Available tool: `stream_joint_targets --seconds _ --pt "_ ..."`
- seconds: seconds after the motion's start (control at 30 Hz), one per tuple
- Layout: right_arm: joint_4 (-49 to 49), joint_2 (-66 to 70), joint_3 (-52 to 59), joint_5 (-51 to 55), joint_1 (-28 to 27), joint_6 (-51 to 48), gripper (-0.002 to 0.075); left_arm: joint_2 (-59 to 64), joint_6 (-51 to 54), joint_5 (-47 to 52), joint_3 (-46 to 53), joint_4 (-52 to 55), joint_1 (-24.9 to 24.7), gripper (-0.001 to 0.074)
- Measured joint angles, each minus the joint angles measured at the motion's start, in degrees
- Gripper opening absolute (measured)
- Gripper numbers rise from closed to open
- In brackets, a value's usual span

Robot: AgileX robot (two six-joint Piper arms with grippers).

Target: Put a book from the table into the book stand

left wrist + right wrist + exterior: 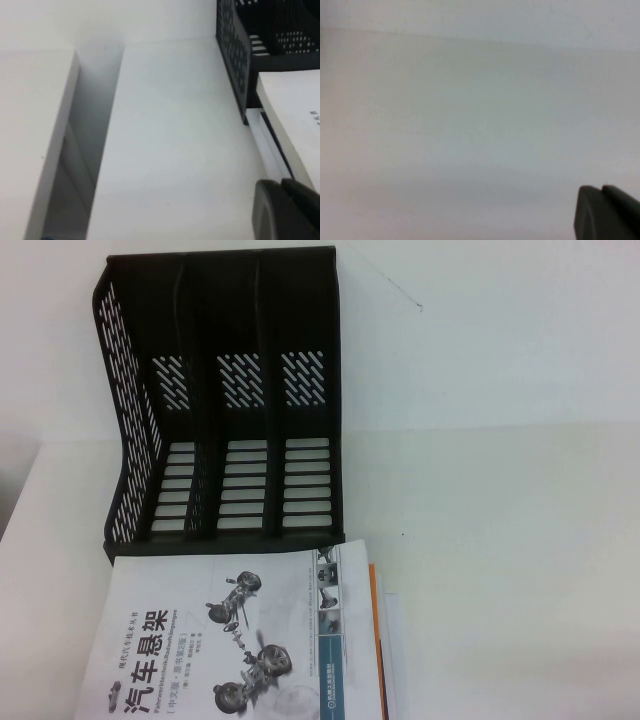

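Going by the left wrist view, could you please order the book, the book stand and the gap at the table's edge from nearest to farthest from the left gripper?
From the left gripper, well above the table; the right gripper is elsewhere, over bare table.
1. The book, right beside it.
2. The book stand, beyond the book.
3. The gap, across the table.

Of the robot only two blunt, matte dark-grey finger tips show, one of the left gripper (286, 210) just beside the white book (295, 115) and one of the right gripper (606, 212) over the bare table (470, 125), each split by a thin seam.
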Motion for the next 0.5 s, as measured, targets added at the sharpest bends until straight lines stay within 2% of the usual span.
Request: stream_joint_targets --seconds 0.1,0.2,0.33,0.5 --pt "0.0 0.0 0.3 -2.2 0.0 0.0 -0.0003 0.0 0.9 -1.9 0.2 0.9 0.0 -0.0004" --pt "0.0 0.0 0.4 -9.2 0.0 0.0 -0.0003 0.0 1.1 -7.1 0.4 1.0 0.0 -0.0004" --pt "0.0 0.0 0.4 -25.6 0.0 0.5 -0.0003 0.0 1.1 -16.9 0.4 1.3 0.0 -0.0004" --pt "0.1 0.0 0.4 -42.5 0.0 8.6 -0.0003 0.0 1.1 -27.2 0.4 1.3 0.0 -0.0004"
